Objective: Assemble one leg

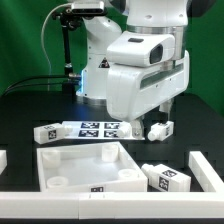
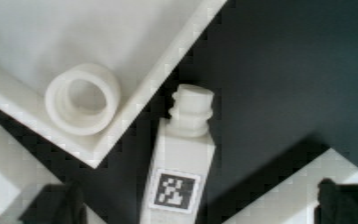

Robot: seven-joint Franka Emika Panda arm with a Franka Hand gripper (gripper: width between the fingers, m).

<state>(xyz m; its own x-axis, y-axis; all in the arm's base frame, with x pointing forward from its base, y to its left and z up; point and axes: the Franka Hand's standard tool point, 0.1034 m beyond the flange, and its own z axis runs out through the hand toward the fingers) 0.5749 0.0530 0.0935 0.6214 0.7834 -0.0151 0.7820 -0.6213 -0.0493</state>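
A leg [image 1: 157,127], a stubby white block with square tags, lies on the black table just right of the near right corner of the large white tray [image 1: 85,165]. My gripper [image 1: 157,116] hangs right over it. In the wrist view the leg [image 2: 181,160] lies between my spread dark fingers [image 2: 60,205], its round peg end towards the tray's corner [image 2: 140,60], which has a raised ring socket [image 2: 82,97]. The gripper [image 2: 202,205] is open and not touching the leg.
Another leg [image 1: 47,131] lies at the left end of the marker board [image 1: 95,127]. One more leg lies at the board's right end. White parts sit at the exterior view's right edge [image 1: 207,170] and left edge [image 1: 3,160].
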